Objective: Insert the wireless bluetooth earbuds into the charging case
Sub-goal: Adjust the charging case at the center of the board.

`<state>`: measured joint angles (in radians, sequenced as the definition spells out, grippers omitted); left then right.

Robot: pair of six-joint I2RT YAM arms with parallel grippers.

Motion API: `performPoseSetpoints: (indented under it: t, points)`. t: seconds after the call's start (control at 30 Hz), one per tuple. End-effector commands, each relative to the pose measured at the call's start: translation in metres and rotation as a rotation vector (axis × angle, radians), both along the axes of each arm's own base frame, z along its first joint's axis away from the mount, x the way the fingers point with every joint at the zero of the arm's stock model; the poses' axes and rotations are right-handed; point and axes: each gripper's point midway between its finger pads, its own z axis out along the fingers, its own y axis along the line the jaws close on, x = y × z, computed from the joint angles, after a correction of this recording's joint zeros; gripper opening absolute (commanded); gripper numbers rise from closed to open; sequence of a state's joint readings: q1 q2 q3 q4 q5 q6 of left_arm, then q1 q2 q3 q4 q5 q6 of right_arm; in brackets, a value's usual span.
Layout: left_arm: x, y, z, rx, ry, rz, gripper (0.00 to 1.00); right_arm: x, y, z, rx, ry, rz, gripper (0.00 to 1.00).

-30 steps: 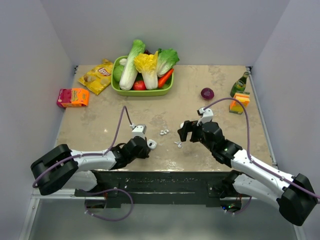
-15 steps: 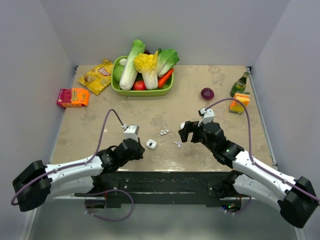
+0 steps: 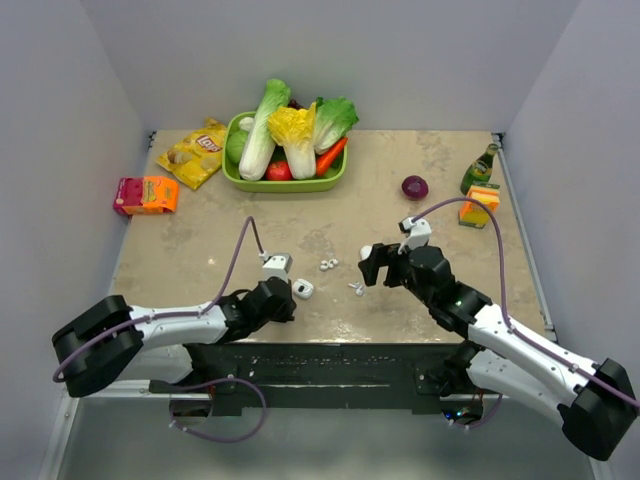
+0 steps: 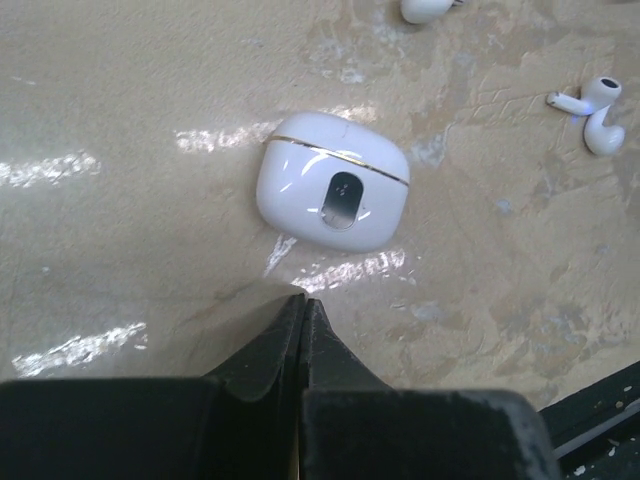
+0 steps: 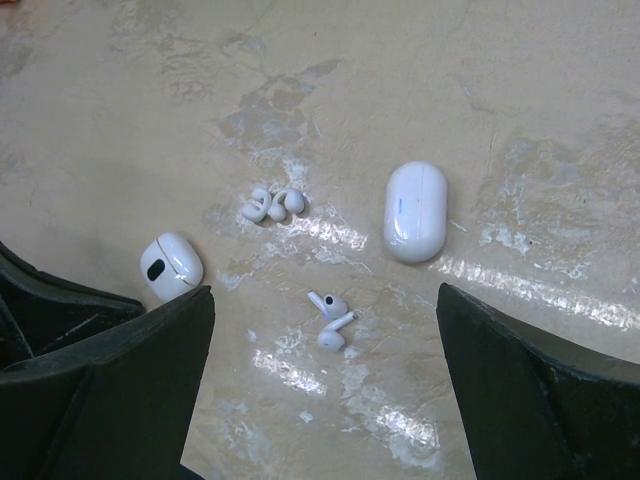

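Two earbuds [image 3: 356, 288], perhaps touching, lie on the surface [image 3: 190, 250] at 3 o'clock from the charging case [image 3: 303, 289]; left jaws pressed together, right jaws spread.

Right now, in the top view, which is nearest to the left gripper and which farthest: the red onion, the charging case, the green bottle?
From the left gripper:
1. charging case, just ahead of its tips.
2. red onion, toward the back right.
3. green bottle, back right corner.
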<state>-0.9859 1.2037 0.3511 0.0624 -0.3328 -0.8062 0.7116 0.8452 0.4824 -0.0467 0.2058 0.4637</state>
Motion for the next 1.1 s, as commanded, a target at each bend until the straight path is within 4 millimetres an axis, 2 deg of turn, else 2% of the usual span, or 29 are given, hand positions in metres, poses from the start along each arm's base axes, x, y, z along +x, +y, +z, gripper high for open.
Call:
performPoseSetpoints:
  t: [0.0,0.23,0.63,0.73,0.77,0.83,0.87,0.9,0.93,0.97,1.0,1.03,1.07]
  points:
    - [0.008,-0.026,0.011,-0.043,-0.029,-0.059,0.00,0.002,0.004,0.014,0.027,-0.024,0.008,0.95]
    - [0.010,-0.037,0.003,-0.035,-0.011,-0.066,0.00,0.002,0.005,0.013,0.024,-0.023,0.012,0.95]
    - [0.019,-0.032,-0.004,0.023,-0.022,-0.032,0.00,0.004,0.005,0.008,0.010,-0.016,0.010,0.95]
    - [0.014,-0.029,-0.006,0.024,-0.021,-0.055,0.00,0.003,0.004,0.010,0.008,-0.017,0.011,0.95]
    - [0.014,-0.034,0.007,-0.021,-0.056,-0.067,0.00,0.003,0.004,0.011,0.009,-0.021,0.012,0.95]
    - [0.003,-0.031,0.011,-0.041,-0.084,-0.115,0.00,0.002,0.003,0.011,0.007,-0.023,0.015,0.96]
    - [0.003,-0.035,0.031,-0.100,-0.130,-0.127,0.00,0.003,0.003,0.014,0.010,-0.026,0.013,0.96]
    - [-0.002,-0.036,0.037,-0.116,-0.149,-0.156,0.01,0.002,0.004,0.015,0.013,-0.029,0.019,0.96]
    - [-0.005,-0.036,0.050,-0.157,-0.179,-0.170,0.04,0.002,0.004,0.014,0.013,-0.026,0.019,0.96]
    - [-0.006,-0.033,0.054,-0.159,-0.188,-0.171,0.10,0.002,0.005,0.016,0.015,-0.028,0.020,0.96]
    - [-0.005,-0.029,0.059,-0.165,-0.202,-0.150,0.24,0.002,0.006,0.018,0.019,-0.030,0.023,0.96]
    - [-0.003,-0.027,0.072,-0.191,-0.226,-0.129,0.32,0.002,0.006,0.018,0.021,-0.031,0.024,0.96]
    - [-0.002,-0.020,0.070,-0.176,-0.217,-0.096,0.39,0.003,0.007,0.020,0.024,-0.035,0.024,0.96]
